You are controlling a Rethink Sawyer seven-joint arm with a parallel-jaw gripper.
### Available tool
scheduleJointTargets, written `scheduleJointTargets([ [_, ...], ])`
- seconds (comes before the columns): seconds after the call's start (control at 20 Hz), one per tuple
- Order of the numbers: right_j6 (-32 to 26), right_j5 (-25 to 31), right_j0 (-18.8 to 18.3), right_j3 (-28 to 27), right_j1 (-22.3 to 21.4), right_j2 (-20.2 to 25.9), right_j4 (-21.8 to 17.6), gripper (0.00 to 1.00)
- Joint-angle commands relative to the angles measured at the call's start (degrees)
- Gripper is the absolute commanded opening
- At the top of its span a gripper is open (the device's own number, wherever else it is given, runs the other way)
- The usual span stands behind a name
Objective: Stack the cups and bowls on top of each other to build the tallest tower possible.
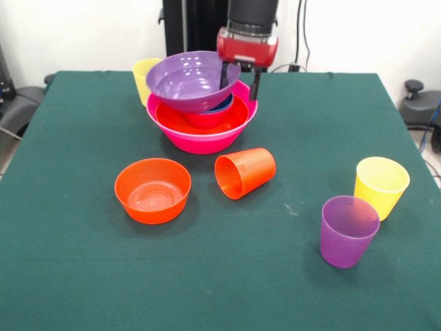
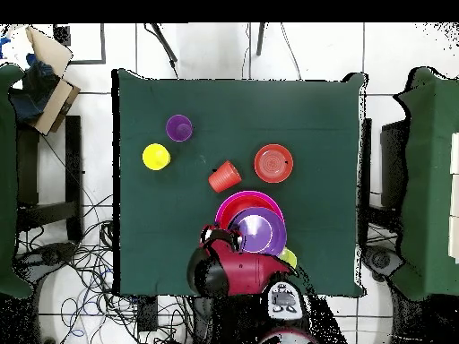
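The open pincer (image 1: 239,81) straddled the tilted purple bowl's (image 1: 189,79) rim over the tower (image 1: 203,127), near the tabletop's (image 1: 83,276) far edge. Light, glossy plastic (probably slippery), so the thin rim looked the best hold.

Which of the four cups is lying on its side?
The orange cup, mouth facing the orange bowl. Both yellow cups and the purple cup stand upright.

I see the green-clothed surface (image 1: 83,276), a cardboard box (image 2: 52,76) beside it, and loose cables (image 2: 99,269) on the tiled floor (image 2: 206,49).
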Motion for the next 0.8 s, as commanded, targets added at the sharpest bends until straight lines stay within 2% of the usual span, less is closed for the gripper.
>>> scheduleJointTargets([
  [0.05, 4.95, 13.11, -1.63, 6.06, -12.08, 7.59, 1.57, 1.00],
  [0.2, 3.55, 17.94, -2.38, 7.34, -16.90, 8.49, 2.53, 1.00],
  [0.3, 3.58, 19.21, -2.07, 7.46, -18.11, 8.44, 2.78, 1.00],
  [0.65, 5.23, 17.71, -1.40, 6.07, -15.75, 8.07, 1.60, 1.00],
  [0.8, 4.35, 19.62, -2.23, 5.93, -17.53, 8.74, 1.86, 1.00],
])
